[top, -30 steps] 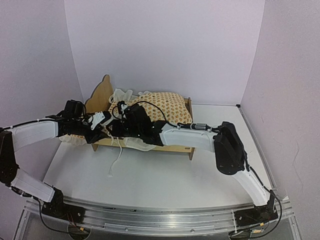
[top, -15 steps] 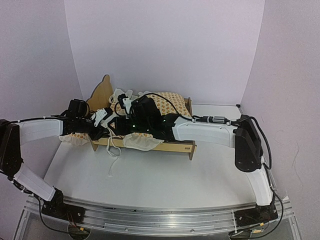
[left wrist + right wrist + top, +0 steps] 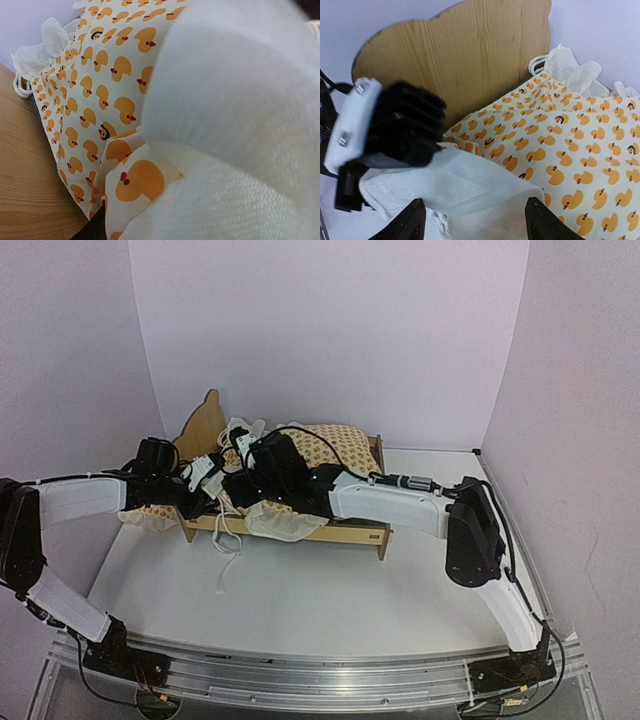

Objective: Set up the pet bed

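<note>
While the top view sets the pet bed (image 3: 340, 532) left of centre on the tabletop (image 3: 300, 590), the left end effector (image 3: 207, 480) and right end effector (image 3: 243, 462) crowd over its duck-print cushion (image 3: 345, 445). Left wrist view: blurred white cloth (image 3: 240, 100) fills the right; whether the left end effector pinches it I cannot tell. Only the right wrist view shows the right end effector spread wide above that cloth.

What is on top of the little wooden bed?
A duck-print cushion lies on the bed, with white cloth hanging over its near side. The bed's base is partly covered, but it can still be seen.
</note>
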You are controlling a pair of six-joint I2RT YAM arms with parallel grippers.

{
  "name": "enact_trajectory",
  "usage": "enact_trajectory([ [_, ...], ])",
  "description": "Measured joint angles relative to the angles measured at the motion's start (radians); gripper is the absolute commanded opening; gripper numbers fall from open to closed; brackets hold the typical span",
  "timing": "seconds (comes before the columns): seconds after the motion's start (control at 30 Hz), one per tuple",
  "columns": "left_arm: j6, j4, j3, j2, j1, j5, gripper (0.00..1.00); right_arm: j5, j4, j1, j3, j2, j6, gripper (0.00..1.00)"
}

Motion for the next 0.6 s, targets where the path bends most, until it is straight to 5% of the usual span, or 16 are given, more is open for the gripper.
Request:
enact_trajectory([
  [0.2,-0.016,-0.017,0.023,0.000,-0.002,0.000,0.51,-0.007,-0.043,-0.014,0.009,0.075,0.008,0.03],
  [0.43,-0.021,-0.156,0.131,-0.009,-0.002,0.033,0.75,0.003,-0.067,-0.045,0.059,0.090,0.083,0.00],
  [0.6,-0.012,-0.261,0.140,-0.108,-0.002,0.083,0.70,0.014,-0.065,-0.055,0.096,0.090,0.117,0.00],
])
